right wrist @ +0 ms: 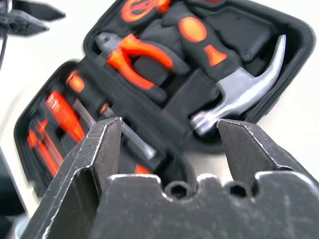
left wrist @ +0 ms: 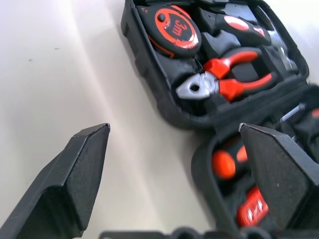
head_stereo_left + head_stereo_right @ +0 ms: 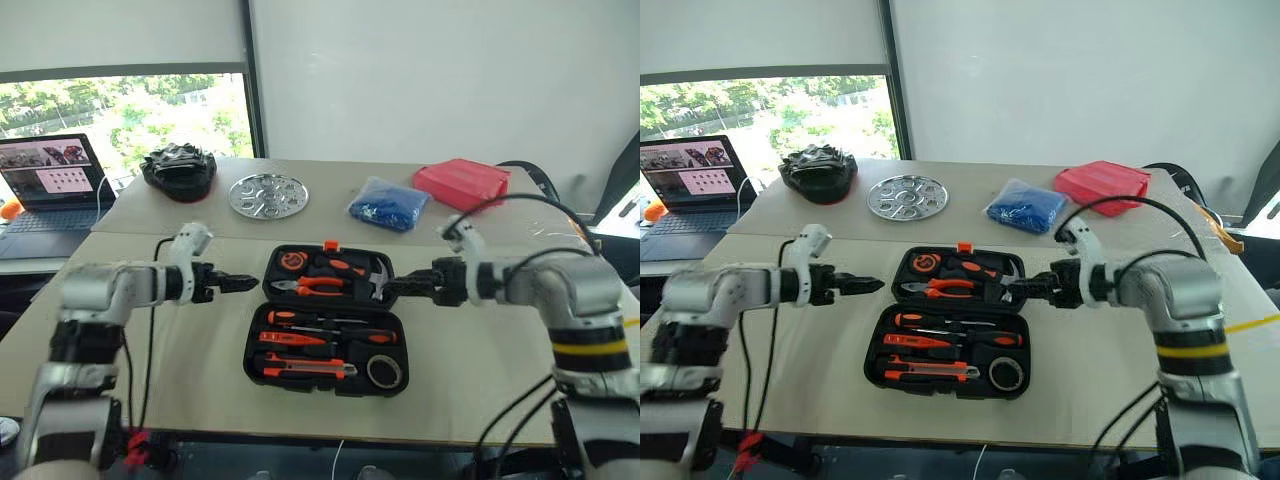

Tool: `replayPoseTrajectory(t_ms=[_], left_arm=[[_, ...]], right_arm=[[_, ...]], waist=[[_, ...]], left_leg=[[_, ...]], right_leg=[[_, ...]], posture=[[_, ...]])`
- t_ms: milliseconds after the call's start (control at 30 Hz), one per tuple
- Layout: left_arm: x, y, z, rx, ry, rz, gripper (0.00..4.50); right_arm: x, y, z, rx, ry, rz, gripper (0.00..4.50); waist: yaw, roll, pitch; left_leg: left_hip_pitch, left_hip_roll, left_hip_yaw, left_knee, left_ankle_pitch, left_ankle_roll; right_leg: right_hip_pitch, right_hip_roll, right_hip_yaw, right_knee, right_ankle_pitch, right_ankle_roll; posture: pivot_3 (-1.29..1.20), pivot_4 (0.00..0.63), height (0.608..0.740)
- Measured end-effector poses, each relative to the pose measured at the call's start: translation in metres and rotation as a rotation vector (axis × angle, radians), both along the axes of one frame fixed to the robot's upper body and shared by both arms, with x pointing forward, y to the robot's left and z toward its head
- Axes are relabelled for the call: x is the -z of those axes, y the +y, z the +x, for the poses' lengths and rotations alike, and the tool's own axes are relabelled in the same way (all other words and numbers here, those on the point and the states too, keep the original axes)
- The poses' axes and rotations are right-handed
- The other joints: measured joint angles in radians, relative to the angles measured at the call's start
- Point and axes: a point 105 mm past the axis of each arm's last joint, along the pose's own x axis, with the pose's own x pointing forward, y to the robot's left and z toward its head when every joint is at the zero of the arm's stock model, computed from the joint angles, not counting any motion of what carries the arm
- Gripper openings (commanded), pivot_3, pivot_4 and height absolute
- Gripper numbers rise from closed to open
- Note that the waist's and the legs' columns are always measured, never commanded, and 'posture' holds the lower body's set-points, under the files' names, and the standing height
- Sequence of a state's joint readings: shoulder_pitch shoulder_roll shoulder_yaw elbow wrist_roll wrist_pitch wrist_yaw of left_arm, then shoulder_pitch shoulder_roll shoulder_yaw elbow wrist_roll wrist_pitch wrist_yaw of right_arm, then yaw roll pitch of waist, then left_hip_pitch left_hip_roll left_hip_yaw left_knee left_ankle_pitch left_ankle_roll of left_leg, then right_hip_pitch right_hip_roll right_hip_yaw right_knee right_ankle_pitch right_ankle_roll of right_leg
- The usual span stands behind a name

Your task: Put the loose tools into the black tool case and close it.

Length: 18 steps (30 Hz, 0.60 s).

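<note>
Black tool case (image 3: 326, 320) lying open mid-surface (image 3: 470, 370), screwdrivers (image 3: 325, 319), utility knife (image 3: 308, 369) and tape roll (image 3: 384, 372) inside. Left claw (image 3: 250, 283) and right claw (image 3: 388, 288) flanking it, both spread apart, empty.

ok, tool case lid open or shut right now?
Open. The black tool case lies flat, both halves showing tools: hammer in the far half, screwdrivers in the near one.
</note>
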State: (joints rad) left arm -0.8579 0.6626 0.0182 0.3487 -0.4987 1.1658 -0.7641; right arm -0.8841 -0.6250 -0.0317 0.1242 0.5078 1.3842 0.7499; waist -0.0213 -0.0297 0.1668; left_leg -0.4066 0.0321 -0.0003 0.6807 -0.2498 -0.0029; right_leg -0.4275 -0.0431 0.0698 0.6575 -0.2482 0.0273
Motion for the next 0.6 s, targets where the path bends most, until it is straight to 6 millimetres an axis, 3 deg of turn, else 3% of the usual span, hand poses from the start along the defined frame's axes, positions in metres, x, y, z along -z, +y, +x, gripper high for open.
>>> replayPoseTrajectory(t_ms=[267,500,600], left_arm=[[0.015,-0.012,0.021,-0.062,0.076,0.054,4.48],[0.024,-0.009,0.024,-0.069,0.081,0.081,4.48],[0.026,-0.01,0.025,-0.07,0.08,0.096,3.7]], right_arm=[[0.035,-0.01,0.023,0.17,0.165,-0.148,3.62],[0.044,-0.018,0.027,0.211,0.189,-0.199,3.62],[0.044,-0.016,0.028,0.214,0.188,-0.218,2.89]], waist=[[-0.001,0.0,0.0],[-0.004,0.0,0.0],[-0.009,0.0,0.0]], left_leg=[[-0.006,-0.001,0.001,-0.001,0.0,0.0],[-0.01,-0.001,0.0,-0.001,0.003,-0.006],[-0.009,-0.002,0.0,0.0,0.004,-0.007]], right_leg=[[-0.005,-0.001,0.0,0.003,0.0,0.0],[-0.011,-0.002,0.0,0.007,0.0,0.0],[-0.011,-0.002,0.0,0.006,0.0,0.0]], posture=[[0.0,0.15,0.74],[0.0,0.15,0.74],[0.0,0.15,0.74]])
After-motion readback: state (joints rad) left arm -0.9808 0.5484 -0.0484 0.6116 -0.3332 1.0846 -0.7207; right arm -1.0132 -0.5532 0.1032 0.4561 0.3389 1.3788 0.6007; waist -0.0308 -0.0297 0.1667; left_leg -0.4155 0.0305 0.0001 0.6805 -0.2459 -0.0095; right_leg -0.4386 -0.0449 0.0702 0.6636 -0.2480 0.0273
